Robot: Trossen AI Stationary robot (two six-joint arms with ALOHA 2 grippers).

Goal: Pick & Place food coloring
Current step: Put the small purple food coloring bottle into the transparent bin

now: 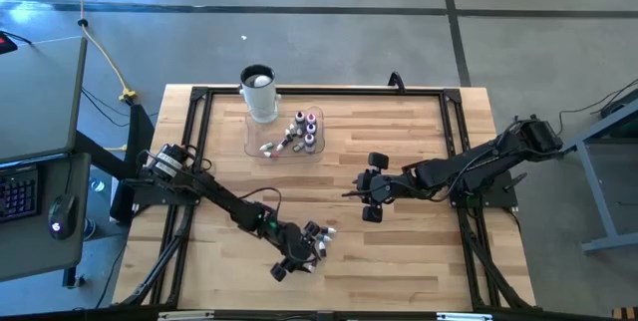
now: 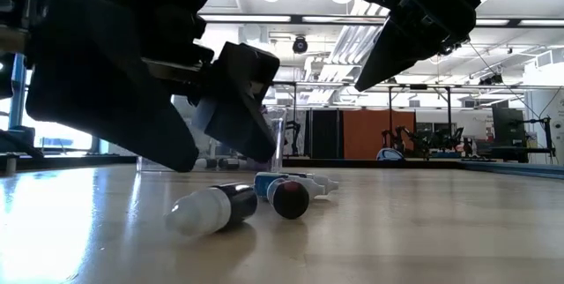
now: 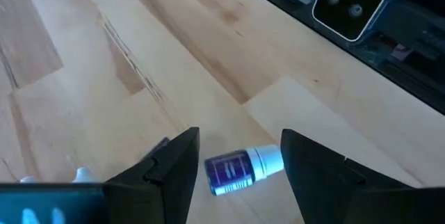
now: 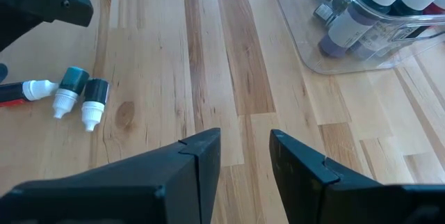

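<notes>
- The left gripper [image 3: 236, 175] hangs low over the table's front edge, in the lower middle of the high view; its jaws stand partly open and hold nothing.
- Between its fingers [image 3: 174, 175] one blue food-coloring bottle [image 3: 240, 168] lies on its side, white tip toward the right finger; whether either finger touches it cannot be told.
- That bottle's label carries small print too fine to read.
- Three more loose bottles [image 4: 76, 95] lie together beside this gripper; in the low view the dark gripper body hangs above the group.
- The right gripper [image 1: 373, 189] hovers right of centre in the high view, jaws parted by a narrow gap with nothing between them.
- The clear tray [image 1: 254, 142], upper centre of the high view, holds the remaining bottles [image 1: 302, 132], some upright, some lying; their number is hard to make out.
- A white cup [image 1: 258, 92] with a dark rim stands at the tray's upper left corner.
- The wooden table [image 1: 409, 261] is framed by black rails.
</notes>
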